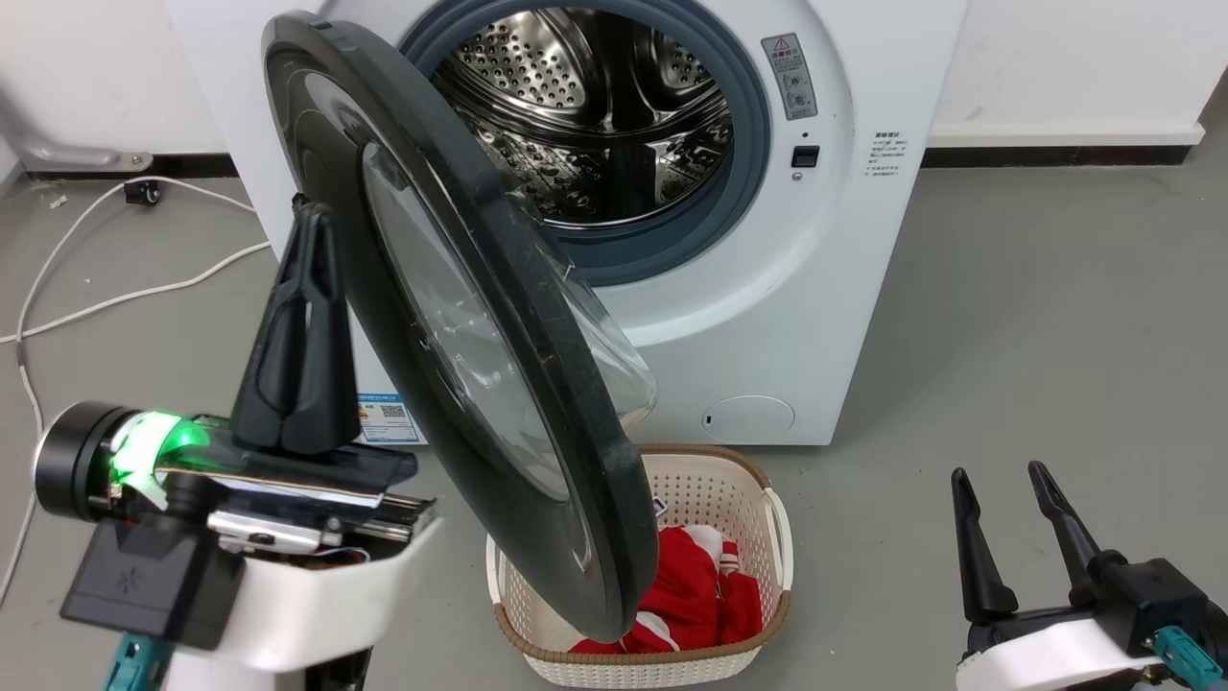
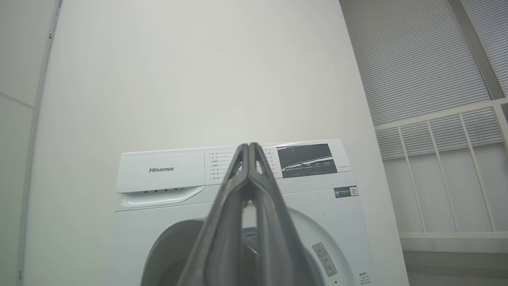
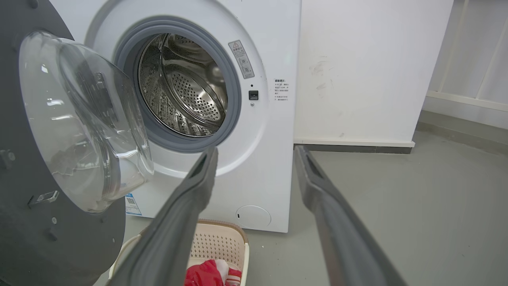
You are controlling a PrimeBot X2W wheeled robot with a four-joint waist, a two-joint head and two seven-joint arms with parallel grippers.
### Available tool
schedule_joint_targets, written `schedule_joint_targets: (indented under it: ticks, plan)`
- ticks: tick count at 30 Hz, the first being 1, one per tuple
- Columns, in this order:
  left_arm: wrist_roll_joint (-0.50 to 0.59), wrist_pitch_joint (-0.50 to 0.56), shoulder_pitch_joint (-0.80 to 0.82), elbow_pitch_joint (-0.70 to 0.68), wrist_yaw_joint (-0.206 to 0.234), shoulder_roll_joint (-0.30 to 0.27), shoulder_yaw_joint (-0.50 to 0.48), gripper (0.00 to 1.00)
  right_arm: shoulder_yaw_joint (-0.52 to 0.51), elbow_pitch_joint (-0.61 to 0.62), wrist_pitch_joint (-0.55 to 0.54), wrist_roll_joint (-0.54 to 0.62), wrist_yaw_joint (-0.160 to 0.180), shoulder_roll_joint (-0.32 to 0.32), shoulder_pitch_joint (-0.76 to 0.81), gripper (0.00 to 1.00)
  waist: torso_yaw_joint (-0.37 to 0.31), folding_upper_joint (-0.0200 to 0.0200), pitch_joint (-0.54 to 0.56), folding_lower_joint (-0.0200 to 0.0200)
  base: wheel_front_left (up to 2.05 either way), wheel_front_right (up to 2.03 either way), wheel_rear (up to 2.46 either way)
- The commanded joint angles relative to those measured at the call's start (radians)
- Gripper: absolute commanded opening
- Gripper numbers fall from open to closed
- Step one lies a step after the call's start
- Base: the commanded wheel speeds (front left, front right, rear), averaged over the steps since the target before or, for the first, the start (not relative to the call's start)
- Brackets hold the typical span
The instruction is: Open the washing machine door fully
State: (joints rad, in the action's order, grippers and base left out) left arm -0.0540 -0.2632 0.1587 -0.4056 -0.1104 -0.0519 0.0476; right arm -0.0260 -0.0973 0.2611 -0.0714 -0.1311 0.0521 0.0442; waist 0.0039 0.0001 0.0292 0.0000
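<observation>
Containers: cream perforated basket with a brown rim, on the floor just in front of the washing machine and directly under the lower edge of the door; inside it, a crumpled red-and-white cloth. Perforated steel drum exposed, bare metal wall and paddles in view, framed by a grey-blue rubber ring.

Task object: washing machine door, round and glossy black, swung part-way out at the left side of the opening, edge-on toward the head camera; clear glass bowl bulging from its inner face toward the drum.

Grippers: left gripper raised beside the door's outer face, closed tip to tip on nothing; contact with the door not determinable. Right gripper low at the right, well apart from machine and basket, spread wide, holding nothing.

Counts: one machine, one door, one basket, one cloth bundle, two grippers. On the machine front, one round cap, one blue sticker, one warning label. Along its top, one dark control panel and one drawer marked Hisense.

Setting: grey floor with a white cable looping at the left; white wall behind, black skirting along its foot; ribbed shutter and white railing at the right of the left wrist view.
</observation>
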Motion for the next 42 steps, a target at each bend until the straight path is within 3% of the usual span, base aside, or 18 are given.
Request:
schedule_joint_targets:
  ticks: [1,8,15,19,26,42]
  plan:
    - [0.006,-0.002,0.014,-0.027,-0.003,0.001,0.026,0.00,0.001,-0.004,0.004,-0.005,0.001,-0.003,-0.012,1.00,-0.003,-0.0001,0.002,0.0000,0.00,0.00,0.00]
    - [0.002,-0.002,-0.002,-0.027,-0.014,-0.003,0.183,0.00,0.008,-0.014,0.004,-0.008,0.001,-0.003,-0.011,1.00,-0.013,-0.0001,0.009,0.0000,0.00,0.00,0.00]
    - [-0.053,0.012,-0.078,0.121,-0.020,-0.060,0.416,0.00,0.013,-0.022,0.004,-0.017,0.001,-0.003,0.001,1.00,-0.019,-0.0001,0.017,0.0000,0.00,0.00,0.00]
    - [-0.099,0.061,-0.133,0.207,-0.020,-0.093,0.480,0.00,0.015,-0.025,0.004,-0.020,0.001,-0.003,0.004,1.00,-0.020,-0.0001,0.018,0.0000,0.00,0.00,0.00]
    - [-0.147,0.103,-0.177,0.341,-0.020,-0.112,0.540,0.00,0.014,-0.028,0.004,-0.029,0.001,-0.003,0.006,1.00,-0.012,-0.0001,0.013,0.0000,0.00,0.00,0.00]
    - [-0.176,0.015,-0.002,0.582,0.001,-0.041,0.500,0.00,0.032,-0.047,0.003,-0.048,0.001,-0.003,-0.017,1.00,-0.024,-0.0001,-0.007,0.0000,0.00,0.00,0.00]
